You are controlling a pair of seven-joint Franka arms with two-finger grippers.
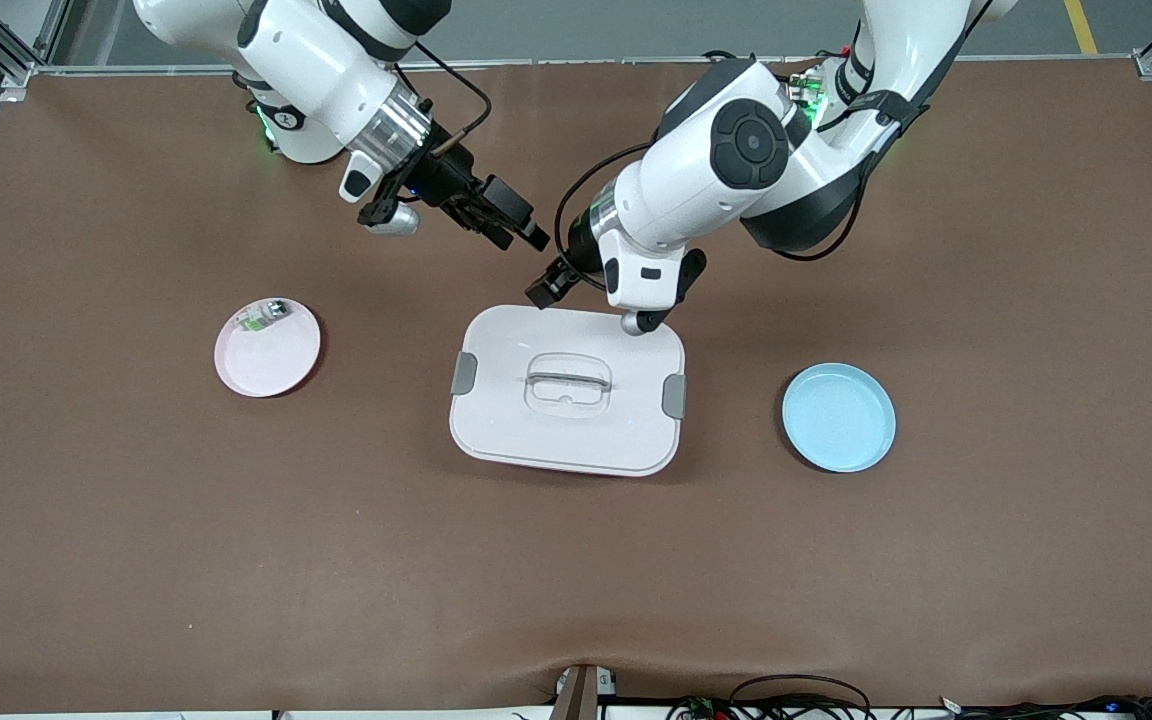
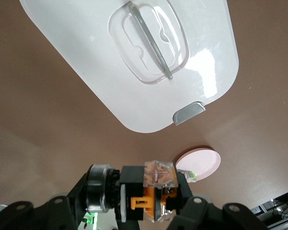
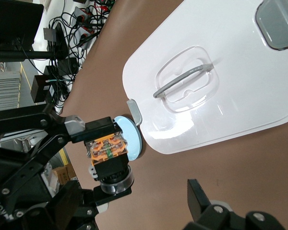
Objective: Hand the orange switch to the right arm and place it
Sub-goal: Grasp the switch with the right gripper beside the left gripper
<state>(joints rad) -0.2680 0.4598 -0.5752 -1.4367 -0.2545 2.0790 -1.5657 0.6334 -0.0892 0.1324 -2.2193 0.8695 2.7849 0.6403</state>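
Note:
The orange switch point(image 2: 156, 189), a black block with an orange middle band and a silver ring, is clamped in my left gripper point(image 2: 134, 211). In the front view the left gripper point(image 1: 548, 285) hangs over the brown mat just off the edge of the white lidded box point(image 1: 568, 420). My right gripper point(image 1: 521, 235) is open, over the mat close beside it. In the right wrist view the switch point(image 3: 108, 153) sits by one of the right gripper's fingers point(image 3: 86, 203). The right gripper point(image 3: 146, 194) has its jaws spread wide, not closed on the switch.
A pink plate point(image 1: 267, 360) toward the right arm's end holds a small whitish-green part point(image 1: 258, 318). A blue plate point(image 1: 839, 417) lies toward the left arm's end. The white box has a clear handle point(image 1: 569, 380) and grey clips.

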